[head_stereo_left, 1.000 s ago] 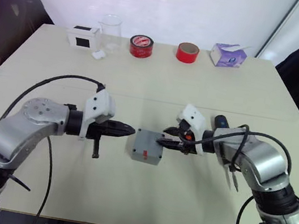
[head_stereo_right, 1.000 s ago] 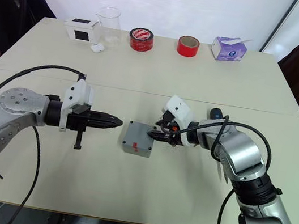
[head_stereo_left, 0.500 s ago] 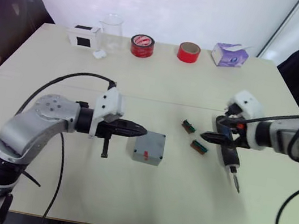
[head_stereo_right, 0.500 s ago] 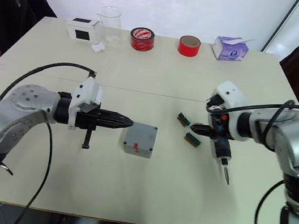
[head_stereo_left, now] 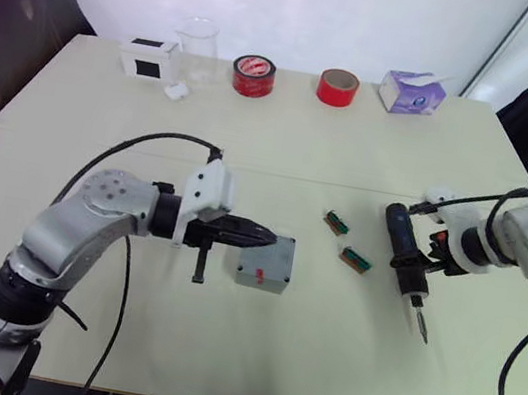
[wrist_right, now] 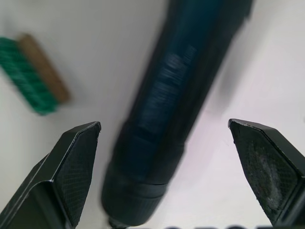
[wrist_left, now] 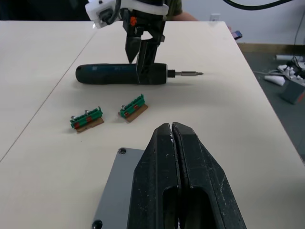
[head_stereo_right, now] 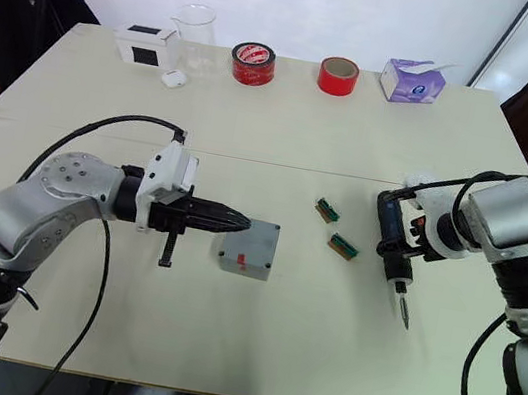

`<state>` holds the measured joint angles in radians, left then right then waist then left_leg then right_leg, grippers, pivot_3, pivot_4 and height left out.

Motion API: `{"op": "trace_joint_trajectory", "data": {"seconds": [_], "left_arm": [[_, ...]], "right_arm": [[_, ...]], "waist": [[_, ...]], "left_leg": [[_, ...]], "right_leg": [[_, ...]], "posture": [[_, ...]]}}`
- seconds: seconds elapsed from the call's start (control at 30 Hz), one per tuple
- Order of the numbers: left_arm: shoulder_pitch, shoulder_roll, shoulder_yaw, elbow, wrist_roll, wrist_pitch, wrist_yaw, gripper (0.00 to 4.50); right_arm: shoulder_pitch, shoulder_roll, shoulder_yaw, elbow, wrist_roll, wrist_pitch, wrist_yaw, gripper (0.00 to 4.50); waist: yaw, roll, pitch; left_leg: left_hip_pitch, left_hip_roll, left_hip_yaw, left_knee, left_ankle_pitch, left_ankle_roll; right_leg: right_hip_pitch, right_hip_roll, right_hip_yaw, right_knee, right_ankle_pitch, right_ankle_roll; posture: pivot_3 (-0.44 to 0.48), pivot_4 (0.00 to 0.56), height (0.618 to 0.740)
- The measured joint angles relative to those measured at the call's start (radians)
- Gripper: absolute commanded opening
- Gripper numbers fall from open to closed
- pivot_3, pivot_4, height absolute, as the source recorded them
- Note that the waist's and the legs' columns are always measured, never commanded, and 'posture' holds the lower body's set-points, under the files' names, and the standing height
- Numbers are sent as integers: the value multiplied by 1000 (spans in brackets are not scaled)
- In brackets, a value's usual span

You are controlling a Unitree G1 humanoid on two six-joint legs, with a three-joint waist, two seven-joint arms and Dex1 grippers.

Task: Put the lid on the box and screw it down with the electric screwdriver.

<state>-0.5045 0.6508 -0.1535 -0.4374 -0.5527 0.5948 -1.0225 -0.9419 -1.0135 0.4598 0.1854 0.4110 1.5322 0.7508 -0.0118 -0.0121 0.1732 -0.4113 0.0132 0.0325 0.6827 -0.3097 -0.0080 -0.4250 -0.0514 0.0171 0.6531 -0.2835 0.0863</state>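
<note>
The grey lid (head_stereo_left: 276, 255) lies flat on the box (head_stereo_left: 260, 277), whose front side carries a red mark. My left gripper (head_stereo_left: 274, 239) is shut, and its tip lies over the lid (wrist_left: 112, 191) from the left side. The dark blue electric screwdriver (head_stereo_left: 405, 254) rests on the table to the right, bit toward the near edge. My right gripper (wrist_right: 164, 124) hangs open over the screwdriver (wrist_right: 176, 100), one finger on each side of its body, not closed on it.
Two small green terminal pieces (head_stereo_left: 336, 222) (head_stereo_left: 355, 260) lie between box and screwdriver. Along the far edge stand a white box with a black square (head_stereo_left: 148, 60), a clear beaker (head_stereo_left: 198, 49), two red tape rolls (head_stereo_left: 252, 76) (head_stereo_left: 337, 87) and a purple tissue box (head_stereo_left: 412, 90).
My right gripper left the box, swung right and came down open over the screwdriver. My left gripper slid right until its shut tip reached the lid.
</note>
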Motion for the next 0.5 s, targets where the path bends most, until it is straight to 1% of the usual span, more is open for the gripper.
{"op": "trace_joint_trajectory", "data": {"seconds": [0.07,0.1,0.17,0.23,0.27,0.33,0.37,0.5], "left_arm": [[3,-8,0,-5,1,0,13,0],[6,-8,0,-10,1,0,20,0],[22,-8,2,-20,1,0,30,0],[31,-6,2,-22,1,0,38,0],[32,-3,5,-26,1,0,43,0],[35,3,13,-36,6,-1,50,0],[37,6,14,-37,11,-2,54,0],[44,13,15,-36,30,-7,67,0]], "right_arm": [[-21,28,35,52,-9,-8,17,4479],[-24,40,49,70,-15,-12,25,4253],[-51,56,75,102,-32,-16,41,3756],[-63,69,88,122,-45,-17,47,3093],[-70,76,94,131,-50,-16,49,2679],[-86,95,98,147,-58,-8,51,2083],[-91,105,99,153,-63,-3,51,1916],[-109,121,94,171,-70,12,52,1858]], "waist": [[-2,0,0],[-2,0,0],[-4,0,0],[-2,0,0],[-2,0,0],[-5,0,0],[-7,-1,0],[-9,0,0]], "left_leg": [[0,0,0,0,0,0],[0,1,0,0,0,0],[1,1,0,0,0,0],[1,1,0,1,0,0],[1,1,0,1,0,0],[1,1,0,1,0,0],[2,2,0,1,0,0],[2,2,0,1,0,0]], "right_leg": [[0,1,0,0,0,0],[0,1,0,0,0,0],[0,2,1,1,0,0],[0,2,0,3,0,0],[0,2,0,3,0,0],[0,3,1,3,0,0],[0,3,1,3,0,0],[0,4,1,4,0,0]], "posture": [[0,150,740],[0,150,740],[0,150,740],[0,150,740],[0,150,740],[0,150,740],[0,150,740],[0,150,740]]}}
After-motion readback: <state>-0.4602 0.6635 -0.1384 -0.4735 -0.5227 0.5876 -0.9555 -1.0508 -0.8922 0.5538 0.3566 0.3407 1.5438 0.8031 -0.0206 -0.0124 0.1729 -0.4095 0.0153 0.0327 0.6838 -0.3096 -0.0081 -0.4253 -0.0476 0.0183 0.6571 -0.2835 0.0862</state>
